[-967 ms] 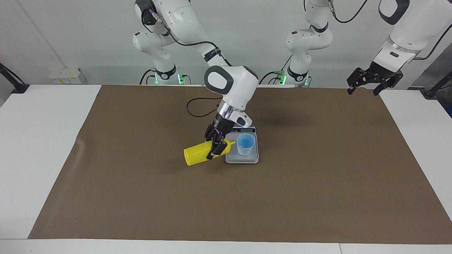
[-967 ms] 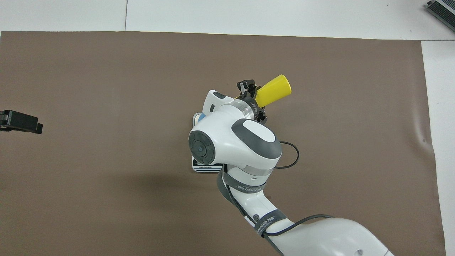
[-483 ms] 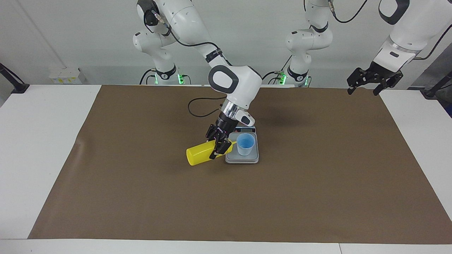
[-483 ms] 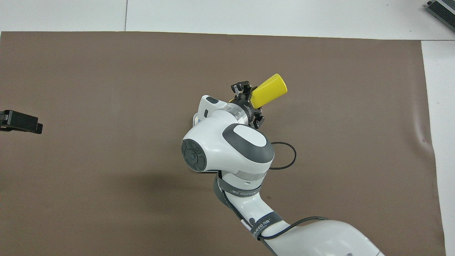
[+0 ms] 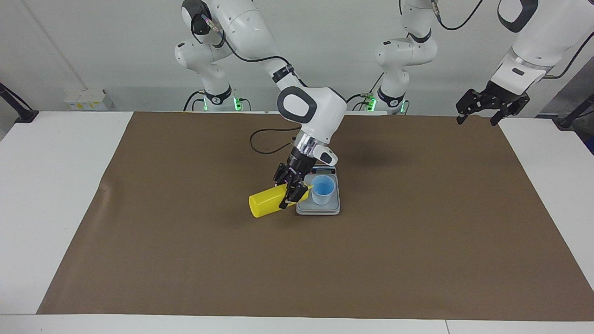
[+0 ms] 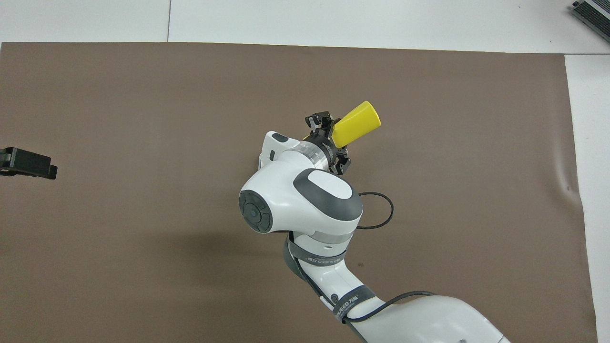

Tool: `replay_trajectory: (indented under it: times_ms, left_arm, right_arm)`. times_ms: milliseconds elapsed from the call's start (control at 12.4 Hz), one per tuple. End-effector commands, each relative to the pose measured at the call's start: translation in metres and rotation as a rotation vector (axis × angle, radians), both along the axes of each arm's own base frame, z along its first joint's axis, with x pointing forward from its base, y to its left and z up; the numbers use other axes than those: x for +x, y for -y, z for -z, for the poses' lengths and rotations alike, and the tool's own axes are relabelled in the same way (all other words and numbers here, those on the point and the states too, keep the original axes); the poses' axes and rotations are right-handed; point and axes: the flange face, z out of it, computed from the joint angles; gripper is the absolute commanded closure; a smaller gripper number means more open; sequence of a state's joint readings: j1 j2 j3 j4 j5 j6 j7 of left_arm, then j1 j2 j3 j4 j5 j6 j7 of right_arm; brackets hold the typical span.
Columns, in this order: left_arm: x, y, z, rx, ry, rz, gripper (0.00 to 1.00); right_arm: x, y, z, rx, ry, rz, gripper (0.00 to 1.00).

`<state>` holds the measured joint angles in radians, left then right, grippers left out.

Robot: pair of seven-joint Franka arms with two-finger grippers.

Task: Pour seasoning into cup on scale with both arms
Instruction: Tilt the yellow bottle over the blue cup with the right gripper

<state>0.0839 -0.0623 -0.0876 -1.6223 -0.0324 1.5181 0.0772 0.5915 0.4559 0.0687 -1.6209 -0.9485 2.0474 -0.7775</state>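
Observation:
My right gripper (image 5: 291, 190) is shut on the neck end of the yellow seasoning bottle (image 5: 267, 204). It holds the bottle tipped on its side, with the nozzle at the rim of the light blue cup (image 5: 323, 189). The cup stands upright on the grey scale (image 5: 325, 208). In the overhead view the right gripper (image 6: 329, 138) and the bottle (image 6: 357, 126) show, but the right arm hides the cup and the scale. My left gripper (image 5: 482, 109) waits open and empty in the air over the edge of the brown mat at the left arm's end; it also shows in the overhead view (image 6: 28, 163).
A brown mat (image 5: 185, 255) covers most of the white table (image 5: 46, 185). A black cable loop (image 5: 260, 144) hangs from the right arm over the mat, nearer to the robots than the scale.
My right gripper has carried the bottle a little toward the cup, so the nozzle tip now reaches the cup's rim. The left arm has not moved.

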Motion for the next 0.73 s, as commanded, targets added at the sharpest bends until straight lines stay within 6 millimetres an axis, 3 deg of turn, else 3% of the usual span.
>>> replay_trajectory:
  times_ms: [0, 645]
  left_arm:
    - [-0.0050, 0.0001, 0.0008, 0.000, -0.006, -0.012, 0.00]
    - [-0.0050, 0.0001, 0.0008, 0.000, -0.006, -0.012, 0.00]
  right_arm:
    - [0.0063, -0.0029, -0.0047, -0.008, 0.030, 0.007, 1.00]
    - [0.0075, -0.0010, -0.0019, 0.039, 0.019, 0.048, 1.00]
